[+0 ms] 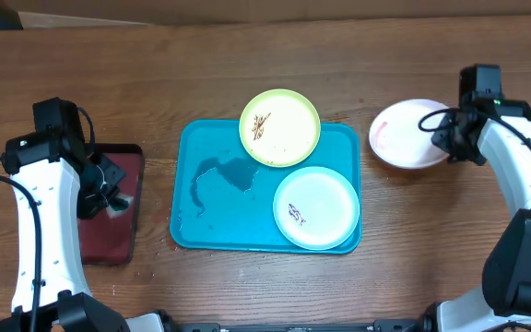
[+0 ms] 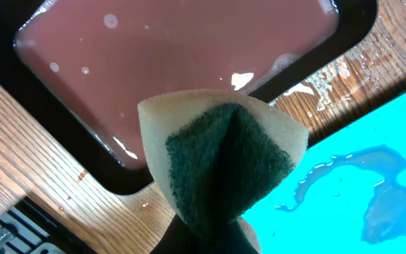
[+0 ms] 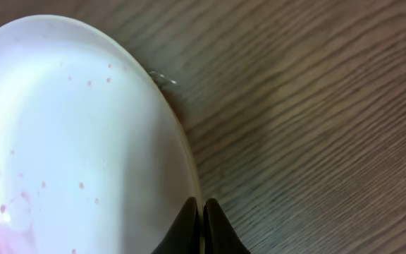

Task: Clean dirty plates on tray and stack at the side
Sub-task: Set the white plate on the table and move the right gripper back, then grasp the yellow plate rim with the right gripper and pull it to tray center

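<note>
The right gripper (image 3: 203, 222) is pinched almost closed on the rim of the white plate (image 1: 406, 134), right of the blue tray (image 1: 212, 207). The left gripper (image 1: 107, 195) clamps a folded sponge (image 2: 224, 159) above the red tray (image 1: 118, 235). The green plate (image 1: 279, 127) and the mint plate (image 1: 316, 207) lie on the blue tray.

The brown wood-grain table (image 1: 247, 55) filled most of the overhead frame, its grain running left to right. At the centre lay a large bright teal-blue rectangular plastic tray (image 1: 247, 221) with rounded corners and a raised rim. At the left, close beside it, lay a smaller dark red rectangular tray with a black rim (image 1: 113, 235), its long side running top to bottom. In the left wrist view, small water droplets (image 2: 323, 77) speckled the bare wood between the two trays. At the upper right sat a round shallow white plate (image 1: 404, 138) with pinkish smears; whether it rested flat on the wood could not be told.
</note>
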### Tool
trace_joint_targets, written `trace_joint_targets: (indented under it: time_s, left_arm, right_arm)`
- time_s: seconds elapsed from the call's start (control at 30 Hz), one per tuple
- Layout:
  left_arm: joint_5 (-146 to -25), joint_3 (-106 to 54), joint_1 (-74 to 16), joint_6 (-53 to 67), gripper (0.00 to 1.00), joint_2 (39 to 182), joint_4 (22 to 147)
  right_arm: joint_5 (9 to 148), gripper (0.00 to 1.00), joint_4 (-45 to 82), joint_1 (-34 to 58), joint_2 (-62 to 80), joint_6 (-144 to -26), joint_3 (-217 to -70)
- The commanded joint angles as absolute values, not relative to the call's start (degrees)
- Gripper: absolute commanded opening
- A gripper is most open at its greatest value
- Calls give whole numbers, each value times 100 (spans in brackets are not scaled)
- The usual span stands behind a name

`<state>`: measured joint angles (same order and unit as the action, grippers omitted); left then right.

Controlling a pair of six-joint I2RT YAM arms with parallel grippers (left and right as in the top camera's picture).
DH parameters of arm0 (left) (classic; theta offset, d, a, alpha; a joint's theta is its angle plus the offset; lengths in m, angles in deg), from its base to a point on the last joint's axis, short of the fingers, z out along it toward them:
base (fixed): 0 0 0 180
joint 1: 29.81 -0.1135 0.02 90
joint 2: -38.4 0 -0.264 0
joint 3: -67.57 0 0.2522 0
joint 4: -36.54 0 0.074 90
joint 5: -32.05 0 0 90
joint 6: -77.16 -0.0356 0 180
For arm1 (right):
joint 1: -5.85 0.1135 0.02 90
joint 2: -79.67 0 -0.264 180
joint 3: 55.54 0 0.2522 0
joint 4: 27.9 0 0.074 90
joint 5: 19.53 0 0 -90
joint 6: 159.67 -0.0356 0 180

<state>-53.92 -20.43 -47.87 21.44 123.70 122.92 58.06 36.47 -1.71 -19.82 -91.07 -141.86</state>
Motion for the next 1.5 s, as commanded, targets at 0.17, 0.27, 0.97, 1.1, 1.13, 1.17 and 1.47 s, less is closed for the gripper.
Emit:
trace_joint_targets:
  time_s: [0.17,0.27,0.97,1.1,1.13,1.17,1.47]
  left_arm:
    - [-5462,-2004,-4815,2035,4,12348,12283]
    - [-5464,-2004,-4815,2035,4,12348,12281]
    - [-5462,-2004,-4815,2011,4,12348,12239]
    - [-5462,-2004,-4815,2011,4,12348,12239]
    - [-5462,-2004,-4815,2011,4,12348,12239]
    - [-5462,-2004,-4815,2011,4,12348,12239]
    - [-5462,-2004,-4815,2011,4,12348,12220]
  right_arm:
    - [6425,38,3195,-227,-1839,-9265,-13856]
    - [7196,39,3197,-214,-1839,-9195,-13856]
    - [7002,56,1457,2476,-2119,-9910,-13856]
    - [7063,56,1324,2612,-2471,-10421,-13856]
    - [7183,56,1245,2638,-2563,-10421,-13856]
    - [7295,57,1173,2642,-2624,-10419,-13856]
    - [7762,57,843,2798,-2996,-10421,-13856]
